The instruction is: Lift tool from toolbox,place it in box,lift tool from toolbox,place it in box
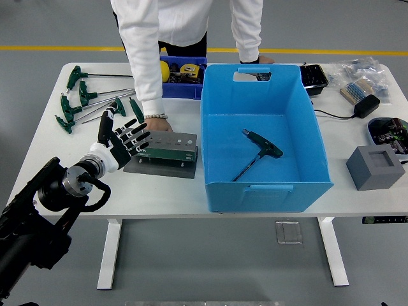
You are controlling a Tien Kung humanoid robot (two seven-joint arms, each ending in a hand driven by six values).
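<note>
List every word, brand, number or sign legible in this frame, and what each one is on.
"SATA": green label on the front of the grey tool stand, partly covered by the robot's left hand.
Smaller print beside it: too small to read.
Packets at the table's far right corner: print too blurred to read.

Bright, even overhead light — soft faint shadows, sharp focus, no glare
</note>
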